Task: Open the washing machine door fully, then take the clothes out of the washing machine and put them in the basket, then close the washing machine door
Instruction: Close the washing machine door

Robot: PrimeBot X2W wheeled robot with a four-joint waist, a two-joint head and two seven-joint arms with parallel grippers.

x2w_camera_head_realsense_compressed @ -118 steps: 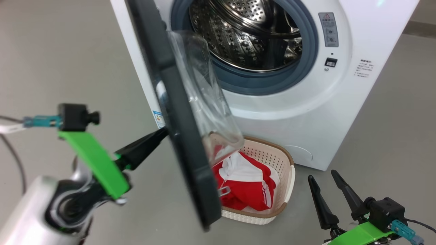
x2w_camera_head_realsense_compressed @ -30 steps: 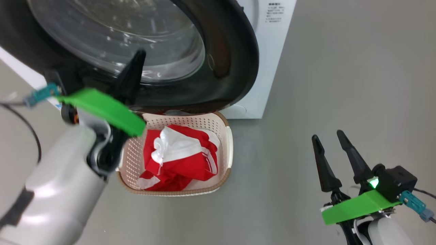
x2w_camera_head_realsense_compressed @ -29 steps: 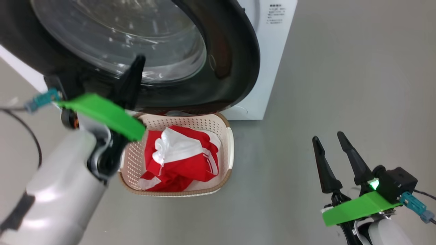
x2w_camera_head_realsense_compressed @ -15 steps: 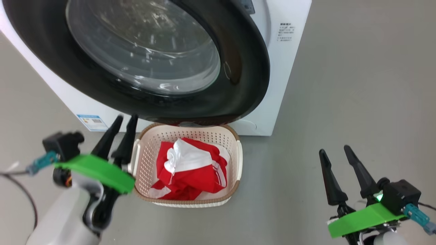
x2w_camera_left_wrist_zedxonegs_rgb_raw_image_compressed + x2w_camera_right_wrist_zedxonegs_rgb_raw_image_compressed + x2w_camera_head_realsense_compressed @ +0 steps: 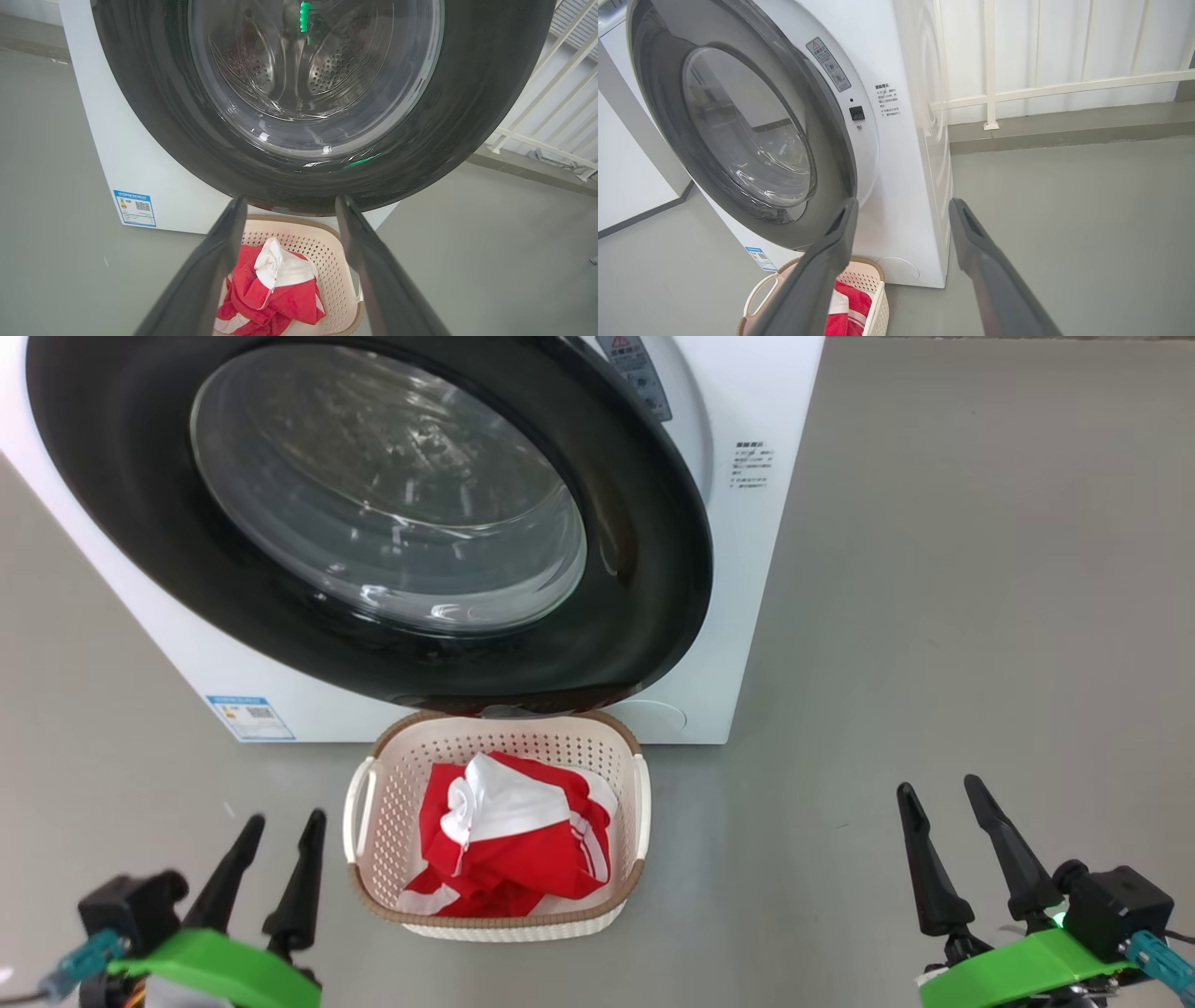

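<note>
Since the bright red-and-white fabric clothes (image 5: pixel 523 845) lie in the cream perforated plastic basket (image 5: pixel 523 747) before the white boxy washing machine (image 5: pixel 750 569), whose round black-rimmed glass door (image 5: pixel 653 569) still stands ajar, task looks not quite done; door unlatched. Earlier: door open, left hand (image 5: pixel 288 817) behind it; now left hand & right hand (image 5: pixel 937 784) hang low, fingers spread, empty.

floor (image 5: pixel 980 569): grey, smooth and matt; it carries everything here.
washer (image 5: pixel 747 569): white, stands on the floor, with a blue sticker (image 5: pixel 250 717) at its lower front corner.
basket (image 5: pixel 392 803): cream with a brown rim, stands on the floor just in front of the washer's foot; touching or not, I cannot tell.
kerb (image 5: pixel 1064 128): low grey step along the floor's far edge, beside the washer.
railing (image 5: pixel 1064 86): white, its post stands on the kerb.
</note>
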